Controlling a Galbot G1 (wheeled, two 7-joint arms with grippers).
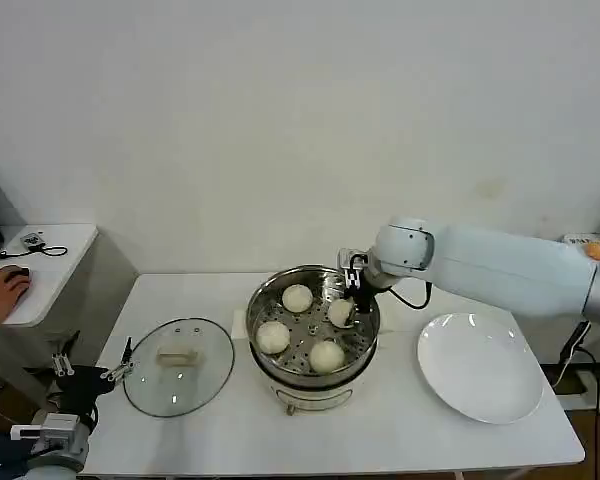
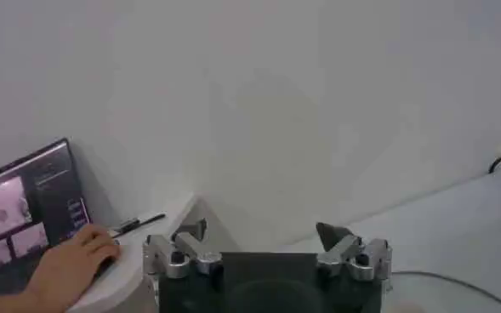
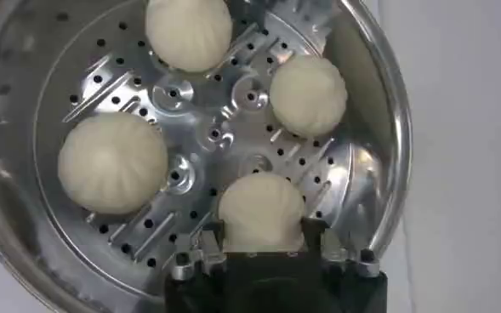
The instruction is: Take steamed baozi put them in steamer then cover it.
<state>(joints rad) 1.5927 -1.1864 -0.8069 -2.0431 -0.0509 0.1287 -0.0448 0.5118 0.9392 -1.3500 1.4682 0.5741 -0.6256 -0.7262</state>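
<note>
The steamer (image 1: 263, 300) stands mid-table, a shiny perforated basket (image 3: 386, 128) on a cream base. Several baozi lie in it (image 1: 297, 298) (image 1: 273, 337) (image 1: 327, 356). My right gripper (image 1: 352, 290) reaches down inside the basket at its far right side. In the right wrist view its fingers (image 3: 213, 234) press both sides of one baozi (image 3: 260, 213), which sits low on the perforated floor. The glass cover (image 1: 178, 365) with its cream handle lies flat on the table left of the steamer. My left gripper (image 1: 100, 365) (image 2: 263, 231) waits open at the table's left edge beside the cover.
A white plate (image 1: 480, 365) lies bare on the table right of the steamer. A low side desk (image 1: 50, 262) stands left of the table. The right arm stretches in from the right, above the plate's far edge.
</note>
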